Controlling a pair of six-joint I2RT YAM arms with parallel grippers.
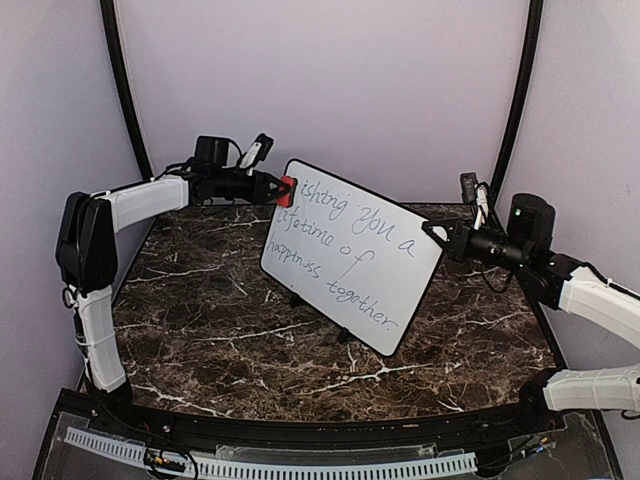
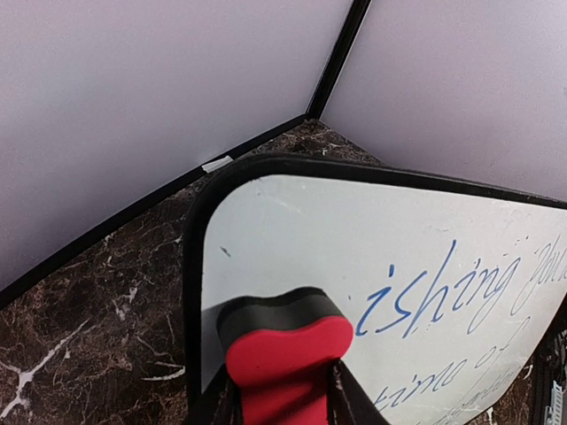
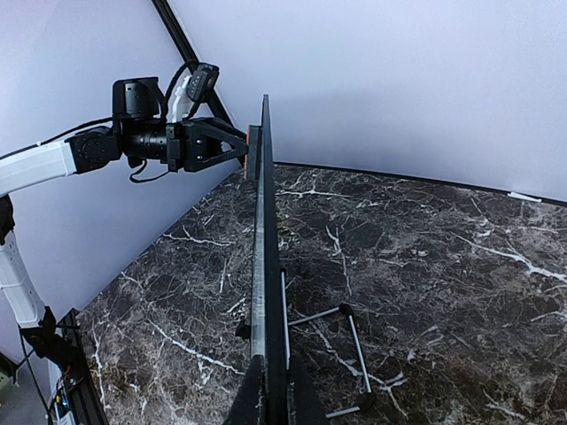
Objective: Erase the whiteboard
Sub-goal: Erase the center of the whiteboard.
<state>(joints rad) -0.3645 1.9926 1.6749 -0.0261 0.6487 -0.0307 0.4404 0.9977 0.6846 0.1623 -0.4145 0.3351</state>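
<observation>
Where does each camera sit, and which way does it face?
Top: above and behind the arms, facing down at the table and whiteboard; both arms show.
Left wrist: looks along the left gripper, its eraser against the whiteboard's corner.
Right wrist: looks along the whiteboard's edge, held by the right gripper; left arm beyond.
All three share the whiteboard.

The black-edged whiteboard (image 1: 350, 255) stands upright, angled across the table; blue handwriting runs across its white face.
</observation>
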